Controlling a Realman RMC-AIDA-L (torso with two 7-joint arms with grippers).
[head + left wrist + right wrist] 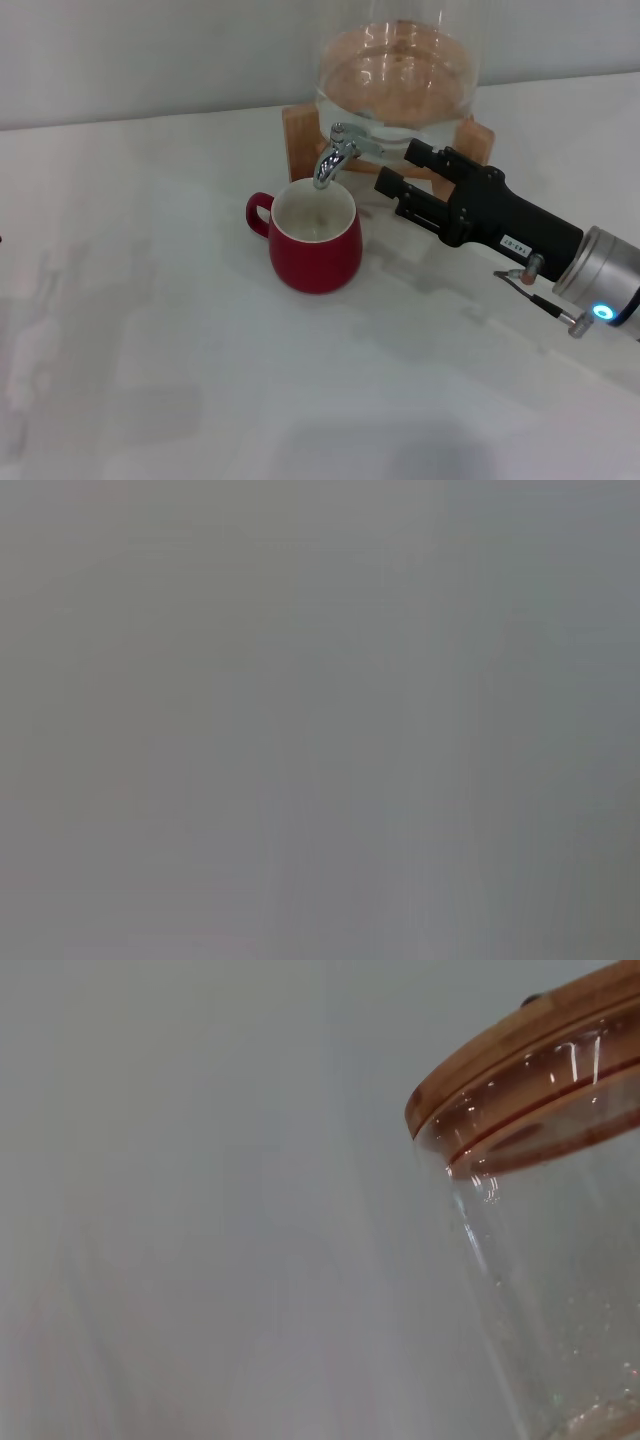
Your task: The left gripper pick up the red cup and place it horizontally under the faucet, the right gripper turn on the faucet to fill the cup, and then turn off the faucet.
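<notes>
White tabletop [200, 380] filling head view, pale wall behind. Red cup [315, 240] standing upright directly under faucet [335, 155], handle pointing toward robot's left. Faucet projecting from glass jar [400, 70] sitting on wooden stand [295, 130]. Right gripper [395, 167] hovering just beside faucet lever, jaws spread, gripping nothing. Left gripper not showing anywhere. Risks, as judgement: fingers missing small lever and sliding off; arm nudging cup out from under spout; overfilling if closing comes late.

Head view looks down on table [150, 380]; right wrist close on jar [560, 1260], shared; left wrist blank.
</notes>
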